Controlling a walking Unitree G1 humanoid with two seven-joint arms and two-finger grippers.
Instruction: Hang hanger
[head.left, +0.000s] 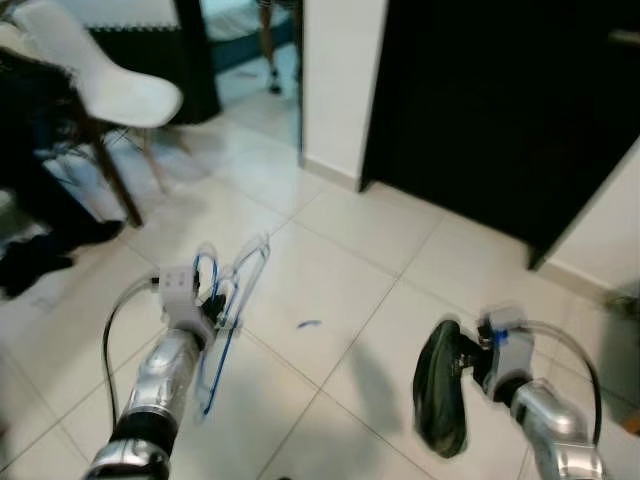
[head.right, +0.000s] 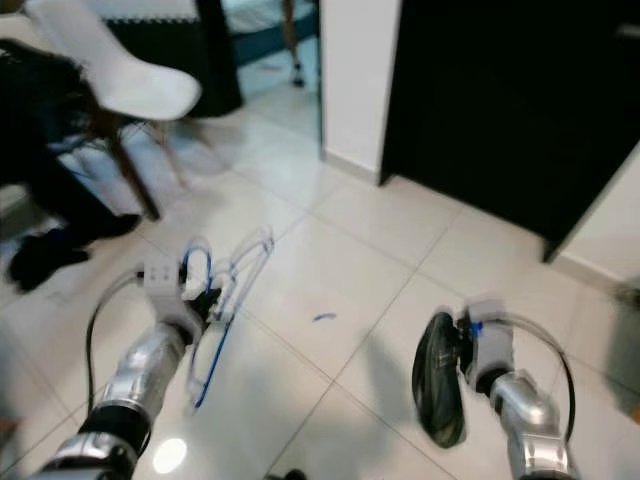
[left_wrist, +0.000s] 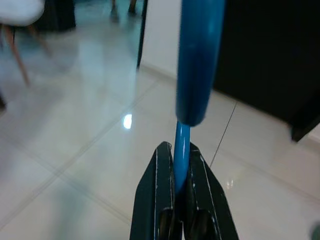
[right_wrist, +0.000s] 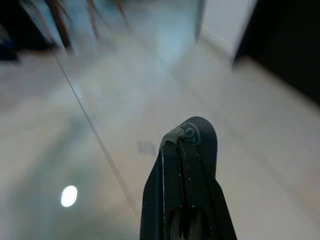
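Gripping blue hanger (left_wrist: 192, 75), left end effector (left_wrist: 179, 165)

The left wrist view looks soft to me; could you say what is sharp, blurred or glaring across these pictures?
Left wrist view: fingers fairly sharp, blue hanger up close blurred, lamp glare on the floor. Right wrist view: floor smeared, one glare spot. Eye views: motion-blurred throughout.

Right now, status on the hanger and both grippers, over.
Left gripper shut on blue hanger, held over tiled floor. Right gripper shut on dark green object. White chair ahead-left.
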